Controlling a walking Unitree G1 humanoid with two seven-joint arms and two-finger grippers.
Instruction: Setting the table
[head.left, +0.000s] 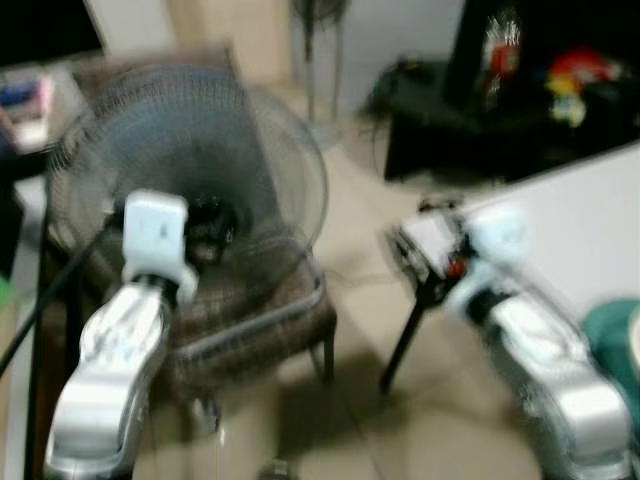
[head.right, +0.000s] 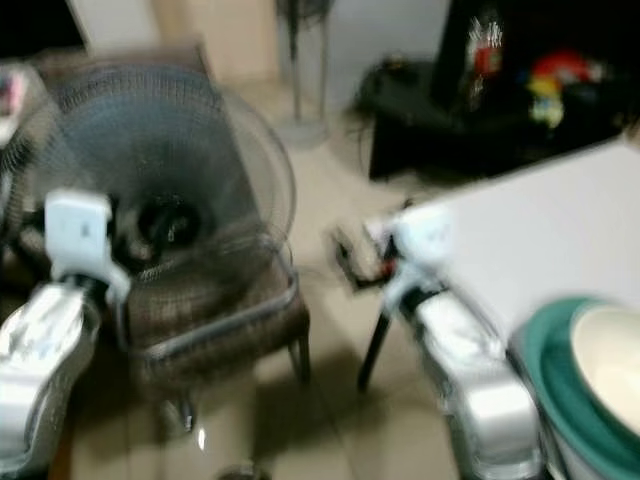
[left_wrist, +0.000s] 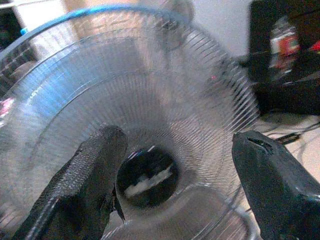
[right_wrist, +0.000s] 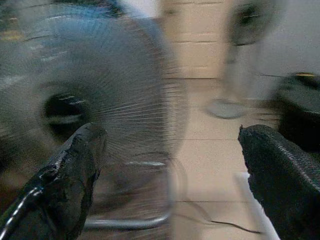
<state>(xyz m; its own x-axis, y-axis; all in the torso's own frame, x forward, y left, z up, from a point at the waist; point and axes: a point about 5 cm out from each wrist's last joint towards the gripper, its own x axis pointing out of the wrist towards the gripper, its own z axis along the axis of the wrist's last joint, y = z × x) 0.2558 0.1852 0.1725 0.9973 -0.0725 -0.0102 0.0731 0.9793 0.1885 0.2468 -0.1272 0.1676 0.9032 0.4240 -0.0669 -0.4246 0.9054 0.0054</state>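
Head views blurred, robot likely mid-turn. Left end effector (left_wrist: 175, 170) and right end effector (right_wrist: 170, 165) both spread, carrying nothing, raised toward fan (head.left: 190, 170) on chair (head.left: 260, 320). Teal plate with cream bowl (head.right: 610, 365) sits on white bench (head.right: 540, 240), right of right end effector.

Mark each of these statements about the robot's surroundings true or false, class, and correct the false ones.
1. A round wire-grille fan rests on a chair. True.
2. The left pincer is shut on a plate. False: its fingers are spread apart and hold nothing.
3. A cream bowl sits inside a teal dish on the white table. True.
4. The right pincer grips the fan's grille. False: it is open and empty.
5. The floor is dark carpet. False: it is pale and smooth.
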